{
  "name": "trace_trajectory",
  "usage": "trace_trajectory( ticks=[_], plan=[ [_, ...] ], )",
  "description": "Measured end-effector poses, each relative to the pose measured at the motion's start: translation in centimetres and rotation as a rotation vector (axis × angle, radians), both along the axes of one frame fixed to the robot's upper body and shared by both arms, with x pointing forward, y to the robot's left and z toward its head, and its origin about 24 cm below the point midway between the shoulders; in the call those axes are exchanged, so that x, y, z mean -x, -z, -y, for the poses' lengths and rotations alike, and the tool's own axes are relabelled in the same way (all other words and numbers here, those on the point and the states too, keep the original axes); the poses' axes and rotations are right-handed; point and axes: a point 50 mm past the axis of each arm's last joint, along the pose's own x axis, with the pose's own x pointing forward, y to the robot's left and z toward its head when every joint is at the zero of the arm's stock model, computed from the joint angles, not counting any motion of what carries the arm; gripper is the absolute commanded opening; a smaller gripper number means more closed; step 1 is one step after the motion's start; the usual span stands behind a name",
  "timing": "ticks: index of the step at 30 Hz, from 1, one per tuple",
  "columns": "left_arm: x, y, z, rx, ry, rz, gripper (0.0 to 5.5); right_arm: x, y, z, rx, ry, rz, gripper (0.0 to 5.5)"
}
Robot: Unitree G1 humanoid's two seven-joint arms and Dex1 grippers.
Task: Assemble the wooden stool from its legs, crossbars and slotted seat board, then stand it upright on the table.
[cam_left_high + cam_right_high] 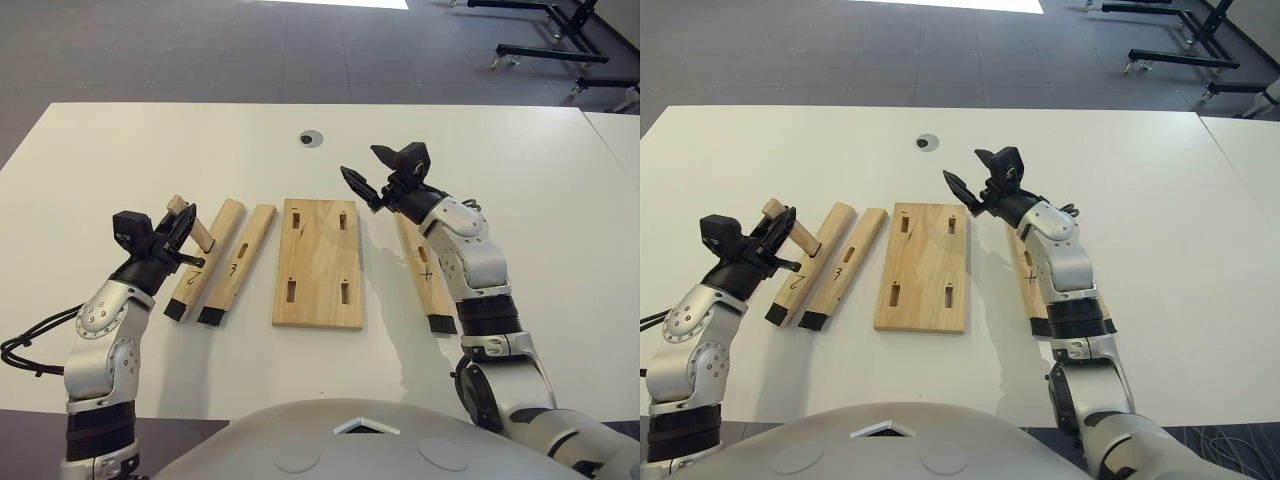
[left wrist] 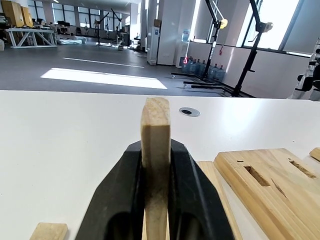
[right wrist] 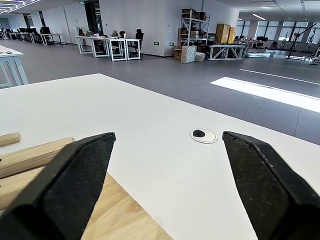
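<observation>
Bright, even light from overhead washes my white desk [image 1: 520, 180]. A soft grey shadow spreads on it beside my right arm [image 1: 470, 260], toward the seat board [image 1: 318, 262], whose near edge casts a thin dark line. Behind, sunlight lies in a pale, washed-out patch on the floor [image 2: 100, 77], and the windows [image 2: 272, 30] glare white. My black jaws read as dark shapes with little detail.

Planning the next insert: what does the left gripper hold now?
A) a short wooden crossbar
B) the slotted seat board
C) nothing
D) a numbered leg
A: the left gripper is shut on a short wooden crossbar, clamped between both fingers.
</observation>
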Motion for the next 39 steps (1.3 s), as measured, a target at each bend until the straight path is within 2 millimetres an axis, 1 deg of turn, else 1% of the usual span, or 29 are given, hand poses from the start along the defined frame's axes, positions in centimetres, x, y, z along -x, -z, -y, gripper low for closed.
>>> trace_trajectory(
  ticks=[6,9,10,11,12,13,14,17,21,23,24,28,33,36,39],
  plan=[
    [-0.2,0.5,1.0,-0.088,0.039,-0.002,0.39,0.0,0.0,0.1,0.0,0.011,0.0,3.96],
    [-0.5,0.3,0.9,-0.094,0.043,0.002,0.39,0.0,0.0,0.1,0.0,0.012,0.0,3.96],
    [-0.6,0.3,0.8,-0.094,0.042,0.005,0.75,-0.1,0.0,0.1,0.0,0.012,-0.001,3.96],
    [-0.6,0.2,0.7,-0.092,0.041,0.007,0.91,-0.1,0.1,0.1,-0.001,0.013,-0.003,3.96],
    [-0.5,0.8,0.5,-0.085,0.035,-0.029,0.99,-0.1,0.1,0.1,-0.004,0.013,-0.002,3.96],
    [-0.2,1.4,0.4,-0.079,0.029,-0.064,1.2,-0.1,0.1,0.2,-0.005,0.016,-0.002,3.96],
    [-0.2,1.4,0.3,-0.07,0.027,-0.069,1.33,-0.1,0.0,0.2,-0.007,0.017,-0.002,3.96],
    [-0.6,0.0,0.5,-0.052,0.035,-0.01,1.87,-0.1,0.0,0.2,-0.011,0.023,0.006,3.96],
    [-0.6,-2.3,1.1,-0.016,0.085,0.097,1.87,-0.2,0.0,0.3,-0.017,0.041,0.006,3.96],
    [-0.3,-4.4,1.5,0.017,0.138,0.214,1.87,-0.2,0.1,0.1,-0.027,0.04,0.005,3.96],
    [-0.3,-4.9,1.4,0.02,0.141,0.247,1.87,-0.2,0.1,-0.1,-0.03,0.036,0.005,3.96],
    [-0.6,-6.0,0.7,0.007,0.117,0.292,1.87,-0.1,-0.3,-0.3,-0.061,0.027,0.018,3.96],
    [-2.0,-7.6,0.0,-0.016,0.097,0.339,1.87,-0.1,-0.5,-0.4,-0.092,0.026,0.023,3.96],
    [-3.1,-8.9,0.1,-0.008,0.085,0.371,1.87,-0.1,-0.5,-0.5,-0.095,0.026,0.025,3.96],
    [-4.0,-9.5,0.4,0.004,0.081,0.378,1.87,-0.2,-0.5,-0.5,-0.096,0.027,0.027,3.96]
  ],
)
